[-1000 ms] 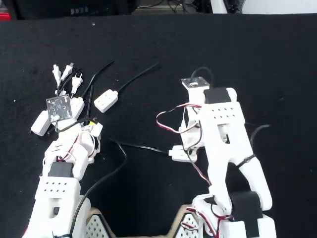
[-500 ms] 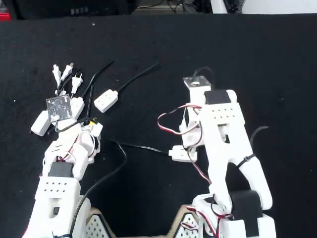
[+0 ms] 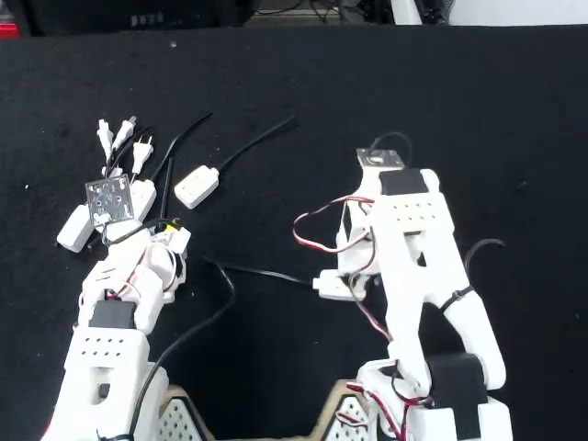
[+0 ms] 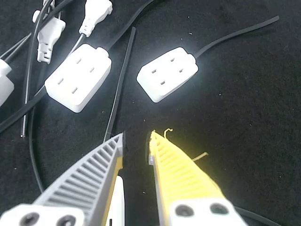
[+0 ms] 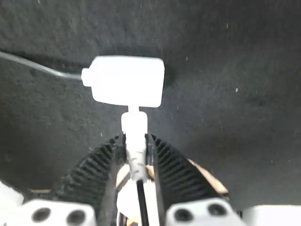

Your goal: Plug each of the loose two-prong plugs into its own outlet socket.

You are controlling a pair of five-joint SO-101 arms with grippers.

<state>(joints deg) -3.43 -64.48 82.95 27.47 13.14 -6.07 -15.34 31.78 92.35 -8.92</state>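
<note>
In the right wrist view my right gripper [image 5: 135, 139] is shut on a white two-prong plug [image 5: 134, 126]. The plug's front end meets a white outlet socket [image 5: 127, 87] lying on the black cloth. From above, that socket [image 3: 334, 286] lies beside the right arm. My left gripper [image 4: 136, 141] hangs slightly open over bare cloth, with nothing between its grey and yellow fingers. Beyond it lie two white outlet sockets [image 4: 77, 77] [image 4: 167, 73]. Loose white plugs [image 4: 49, 35] [image 4: 96, 9] lie past them, and in the high view the plugs [image 3: 124, 140] sit far left.
Black cables [image 3: 220, 303] cross the cloth between the arms and around the left sockets. Another socket [image 3: 196, 186] sits right of the left arm's wrist. The black table [image 3: 478, 101] has free room at the back and far right.
The right arm's wrist has turned a little. The left arm has kept still.
</note>
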